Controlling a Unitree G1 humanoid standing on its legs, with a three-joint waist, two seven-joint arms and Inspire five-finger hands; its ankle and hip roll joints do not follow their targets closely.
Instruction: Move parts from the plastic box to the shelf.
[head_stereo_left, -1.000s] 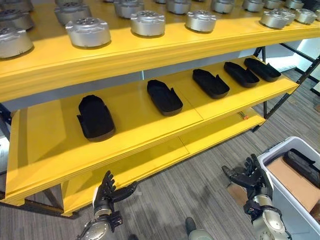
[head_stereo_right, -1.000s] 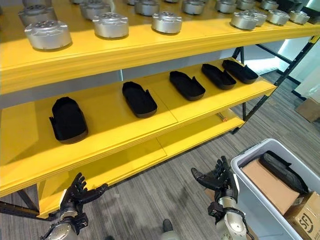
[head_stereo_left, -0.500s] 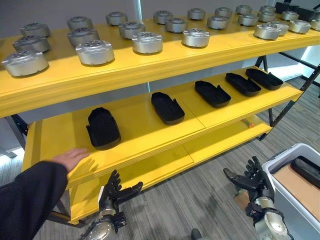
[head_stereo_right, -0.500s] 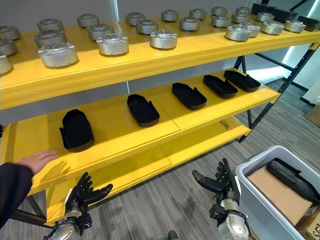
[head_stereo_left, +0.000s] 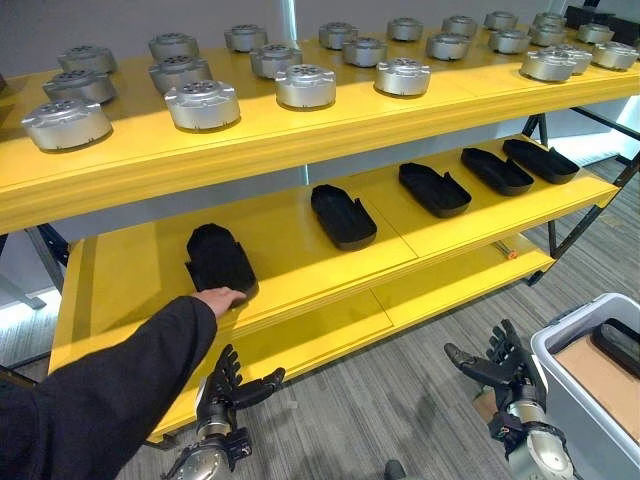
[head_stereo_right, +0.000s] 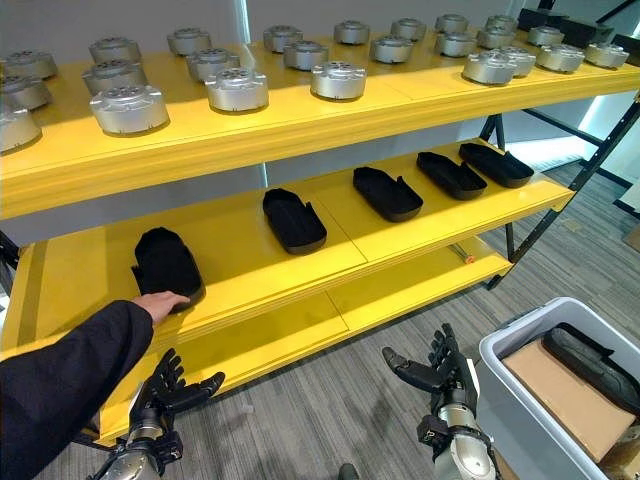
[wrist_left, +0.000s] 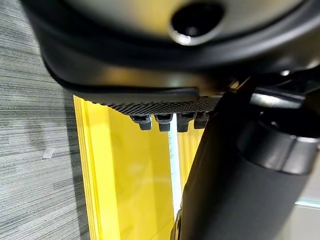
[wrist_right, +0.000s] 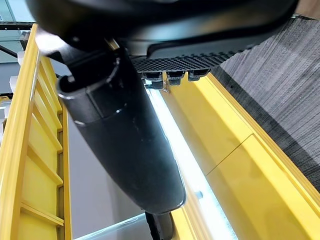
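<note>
Hovering low with left hand (head_stereo_left: 228, 385) and right hand (head_stereo_left: 502, 366) splayed, holding nothing. Waiting, likely because a person's dark-sleeved arm (head_stereo_left: 110, 385) is touching a black moulded part (head_stereo_left: 218, 262) on the yellow shelf (head_stereo_left: 300, 245).

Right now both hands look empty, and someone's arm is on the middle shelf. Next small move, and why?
Probably hold, then turn the right hand toward the white plastic box. Both it and the left hand hang open and empty above the floor, while a black part lies in the box beside a brown cardboard sheet. A person's hand touches the leftmost black shell on the yellow middle shelf, so I'd wait.
</note>
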